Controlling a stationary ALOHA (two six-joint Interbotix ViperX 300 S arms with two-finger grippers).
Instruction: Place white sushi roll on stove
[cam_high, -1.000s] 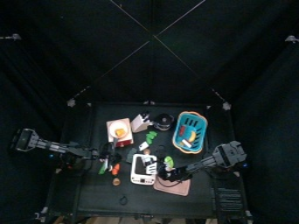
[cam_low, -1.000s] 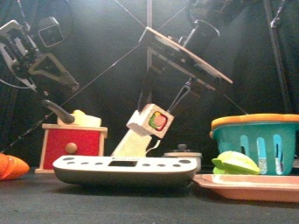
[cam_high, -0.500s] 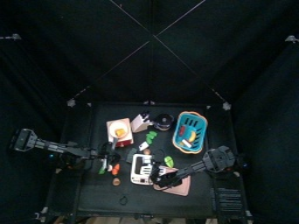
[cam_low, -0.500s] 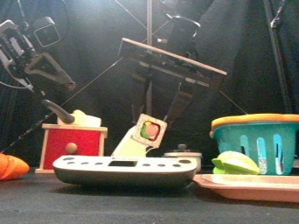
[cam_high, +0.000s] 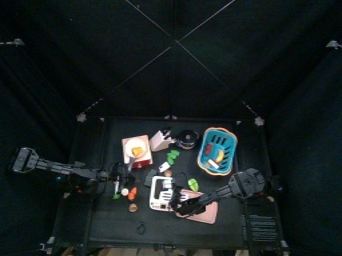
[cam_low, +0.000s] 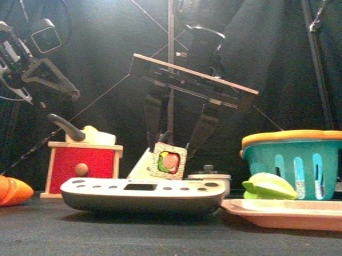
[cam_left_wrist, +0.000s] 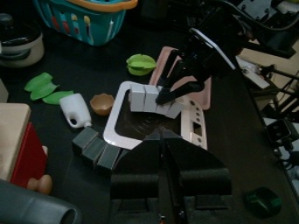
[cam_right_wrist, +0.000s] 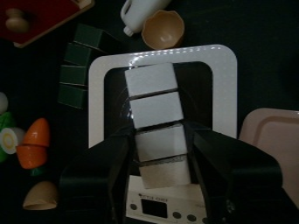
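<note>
The stove (cam_low: 140, 195) is a flat white slab with a grey rim at the table's front middle; it also shows in the top view (cam_high: 163, 193) and the right wrist view (cam_right_wrist: 222, 79). My right gripper (cam_low: 171, 150) is shut on the white sushi roll (cam_low: 166, 162), whose end shows a pink and green centre. The roll hangs at the stove's top surface; I cannot tell whether it touches. In the right wrist view the roll (cam_right_wrist: 156, 109) is a row of white segments lying along the stove, between my fingers (cam_right_wrist: 216, 153). My left gripper (cam_left_wrist: 162, 162) rests shut and empty to the stove's left.
A pink square pad (cam_low: 287, 212) lies right of the stove, with a green leaf toy (cam_low: 270, 185) beside it and a blue basket (cam_low: 294, 160) behind. A red block (cam_low: 84, 168) and an orange carrot (cam_low: 11, 190) stand to the left. A dark green strip (cam_right_wrist: 79, 61) and a brown bowl (cam_right_wrist: 165, 28) lie by the stove.
My right gripper has come down with the sushi roll, from tilted well above the stove to low over its top. The left arm has moved a little to the left.
</note>
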